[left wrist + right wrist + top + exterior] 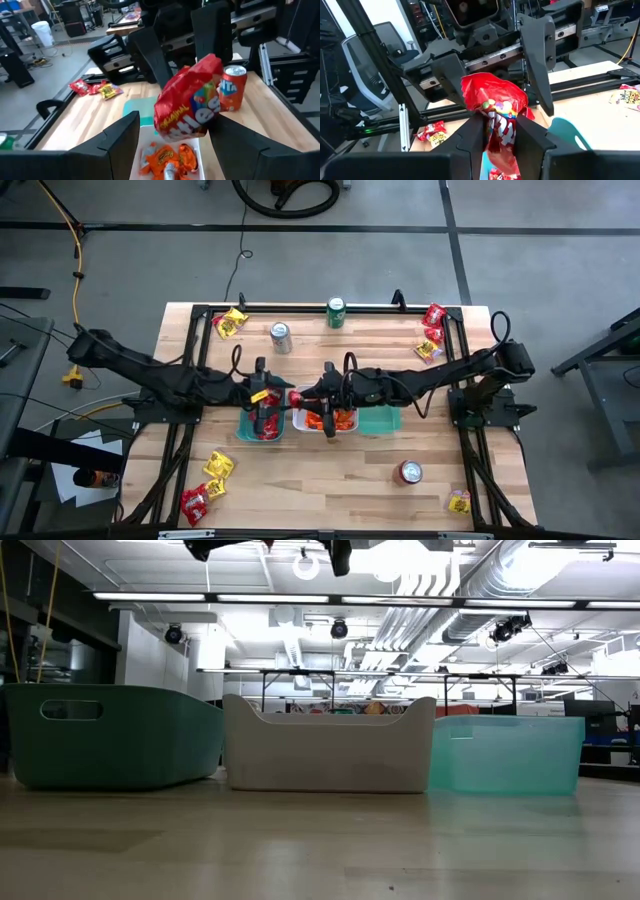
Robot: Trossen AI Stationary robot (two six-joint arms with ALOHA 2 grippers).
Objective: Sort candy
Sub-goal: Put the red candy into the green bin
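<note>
A red candy packet (495, 102) hangs in the air between my two grippers, above the seam between the dark green tray (248, 430) and the white tray (300, 426). My right gripper (499, 127) is shut on it. My left gripper (175, 127) faces it from the table's left and is partly open. Its fingers (451, 75) stand on either side of the packet; whether they touch it I cannot tell. In the high view the packet (295, 396) shows between left gripper (268, 395) and right gripper (303, 396). My right gripper pinches the red packet's lower half (497, 131) between its two fingers. They come at it roughly level from the table's right. The packet stands upright in the hold, lifted clear of the trays, its crumpled top bulging above the fingers.
The dark green tray holds red candy, the white tray orange candy (167, 160), and a teal tray (385, 422) stands to their right. Green (336, 312), silver (281, 336) and red (410, 472) cans stand upright. Candy heaps lie at the corners (230, 323), (432, 332), (207, 483), (458, 502).
</note>
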